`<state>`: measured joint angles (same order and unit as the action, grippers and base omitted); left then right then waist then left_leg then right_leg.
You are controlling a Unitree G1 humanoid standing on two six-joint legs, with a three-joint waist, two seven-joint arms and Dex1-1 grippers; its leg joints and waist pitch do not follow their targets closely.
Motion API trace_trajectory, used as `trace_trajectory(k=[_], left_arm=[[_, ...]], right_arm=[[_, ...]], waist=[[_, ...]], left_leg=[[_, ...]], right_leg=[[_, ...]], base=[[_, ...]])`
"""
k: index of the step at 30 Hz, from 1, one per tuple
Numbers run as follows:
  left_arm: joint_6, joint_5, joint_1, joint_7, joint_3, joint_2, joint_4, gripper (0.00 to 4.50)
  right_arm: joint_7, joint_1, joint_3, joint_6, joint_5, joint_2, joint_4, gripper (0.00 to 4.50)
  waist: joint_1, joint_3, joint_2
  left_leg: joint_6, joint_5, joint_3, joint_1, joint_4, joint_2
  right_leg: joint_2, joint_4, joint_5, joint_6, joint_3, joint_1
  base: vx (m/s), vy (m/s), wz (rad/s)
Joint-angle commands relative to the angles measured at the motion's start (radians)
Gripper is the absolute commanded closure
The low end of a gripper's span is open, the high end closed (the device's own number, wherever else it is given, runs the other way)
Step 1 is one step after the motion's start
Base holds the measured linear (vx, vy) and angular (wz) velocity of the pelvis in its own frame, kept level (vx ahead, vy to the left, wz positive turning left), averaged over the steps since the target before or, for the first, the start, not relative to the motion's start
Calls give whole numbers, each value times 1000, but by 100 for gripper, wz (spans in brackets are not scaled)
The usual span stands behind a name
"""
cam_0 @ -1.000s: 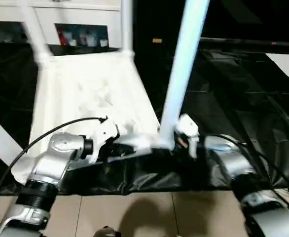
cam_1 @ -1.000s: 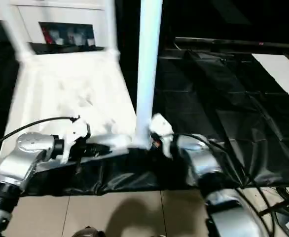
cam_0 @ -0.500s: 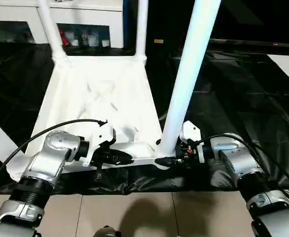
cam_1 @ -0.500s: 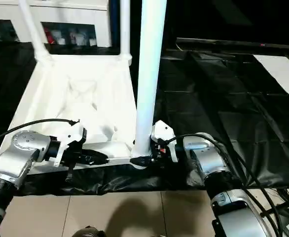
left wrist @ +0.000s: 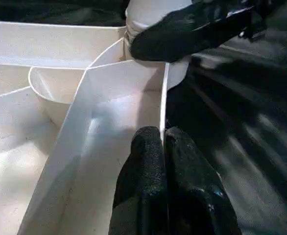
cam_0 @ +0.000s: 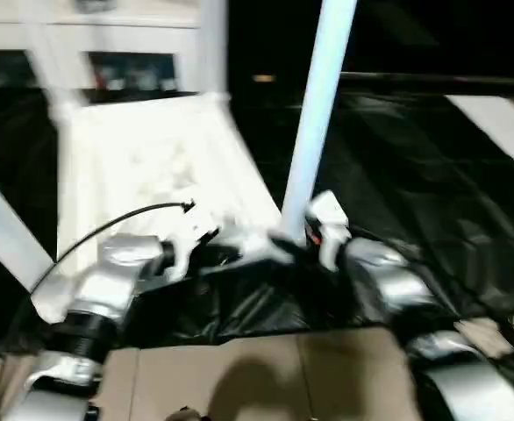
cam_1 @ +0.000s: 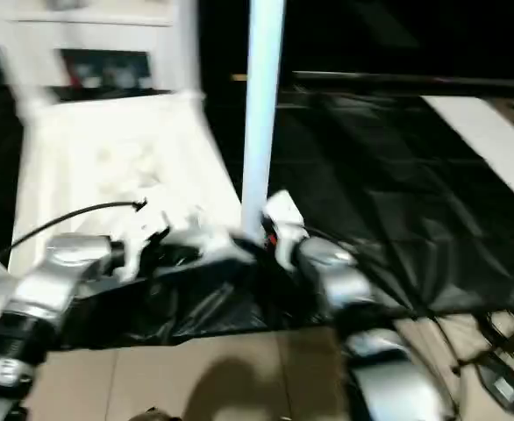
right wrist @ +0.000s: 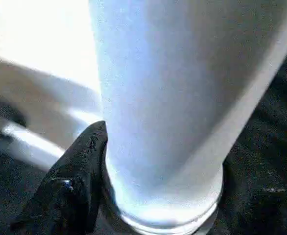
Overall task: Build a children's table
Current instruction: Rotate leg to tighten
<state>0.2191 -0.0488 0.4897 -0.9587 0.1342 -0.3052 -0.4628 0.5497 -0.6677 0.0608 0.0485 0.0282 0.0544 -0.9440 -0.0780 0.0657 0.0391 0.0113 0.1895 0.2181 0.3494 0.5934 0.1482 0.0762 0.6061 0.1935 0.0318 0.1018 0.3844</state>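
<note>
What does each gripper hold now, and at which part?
The left gripper pinches the thin edge wall of the upturned table top. The right gripper clasps the near leg at its base, by the socket.

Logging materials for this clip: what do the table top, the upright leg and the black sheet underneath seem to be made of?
Table top: looks like moulded white plastic, smooth and slightly glossy, with thin ribs. Leg: a smooth white round tube, probably the same plastic. Black sheet: thin glossy film, likely plastic sheeting, judging by its creases and highlights.

Crinkled black sheet [cam_0: 432, 167] spread over the work table, white glass-door cabinet [cam_0: 134, 53] behind it, tan floor tiles [cam_0: 239, 377] in front
</note>
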Motion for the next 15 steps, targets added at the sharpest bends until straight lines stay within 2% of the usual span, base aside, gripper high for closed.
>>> trace_trajectory(k=[1, 3, 4, 5, 6, 8, 10, 11, 13, 14, 15], left_arm=[[-2, 11, 43, 74, 29, 77, 37, 450], [-8, 4, 45, 86, 41, 92, 38, 450], [-12, 2, 45, 86, 46, 97, 39, 450], [-15, 5, 45, 78, 52, 102, 41, 450], [-18, 8, 44, 64, 57, 102, 43, 450], [-27, 15, 41, 40, 61, 95, 45, 450], [-43, 25, 36, -1, 63, 73, 47, 450], [-55, 30, 32, -22, 63, 62, 49, 450], [-62, 40, 26, -55, 63, 47, 55, 450], [-81, 49, 19, -117, 66, 15, 55, 450], [-83, 51, 18, -129, 66, 8, 54, 450]], right_arm=[[-55, -7, 57, -21, -29, -90, -50, 178], [-58, -14, 62, 2, -36, -112, -56, 178], [-54, -16, 65, 16, -41, -121, -58, 143], [-46, -18, 67, 34, -45, -128, -60, 143], [-28, -21, 61, 40, -37, -134, -62, 122], [-4, -25, 48, 47, -23, -134, -63, 103], [39, -24, 50, 55, -17, -114, -51, 98], [59, -24, 52, 61, -17, -102, -49, 74], [95, -21, 58, 68, -14, -86, -44, 62], [208, 0, 88, 93, -16, -42, -17, 62], [232, 5, 94, 100, -16, -32, -12, 62]], waist=[[2, -55, -9], [0, -55, -7], [-1, -56, -8], [-2, -57, -9], [-3, -57, -7], [-4, -58, -8], [-3, -58, -9], [-3, -59, -10], [-1, -62, -13], [-1, -63, -12], [-4, -63, -11]], left_leg=[[70, 395, -79, -17, -89, 108], [54, 372, -74, -19, -85, 107], [50, 362, -73, -18, -85, 107], [41, 340, -70, -15, -85, 107], [35, 325, -67, -14, -85, 107], [28, 309, -65, -14, -85, 107], [23, 303, -65, -12, -85, 107], [20, 297, -65, -9, -85, 107], [14, 272, -64, -8, -83, 107], [4, 261, -61, -6, -81, 104], [-3, 256, -60, -7, -79, 104]], right_leg=[[130, -103, 478, 154, -82, -21], [130, -103, 451, 159, -86, -19], [130, -101, 437, 161, -87, -21], [128, -98, 401, 168, -87, -23], [126, -95, 370, 177, -87, -23], [125, -92, 344, 186, -87, -25], [124, -90, 334, 190, -87, -27], [125, -88, 326, 192, -87, -29], [124, -81, 282, 203, -87, -32], [123, -81, 265, 209, -87, -34], [122, -81, 259, 211, -85, -35]], base=[[0, 0, 0], [0, 0, 0], [0, 0, 0], [0, 0, 0], [0, 0, 0], [0, 0, 0], [0, 0, 0], [0, 0, 0], [0, 0, 0], [0, 0, 0], [0, 0, 0]])
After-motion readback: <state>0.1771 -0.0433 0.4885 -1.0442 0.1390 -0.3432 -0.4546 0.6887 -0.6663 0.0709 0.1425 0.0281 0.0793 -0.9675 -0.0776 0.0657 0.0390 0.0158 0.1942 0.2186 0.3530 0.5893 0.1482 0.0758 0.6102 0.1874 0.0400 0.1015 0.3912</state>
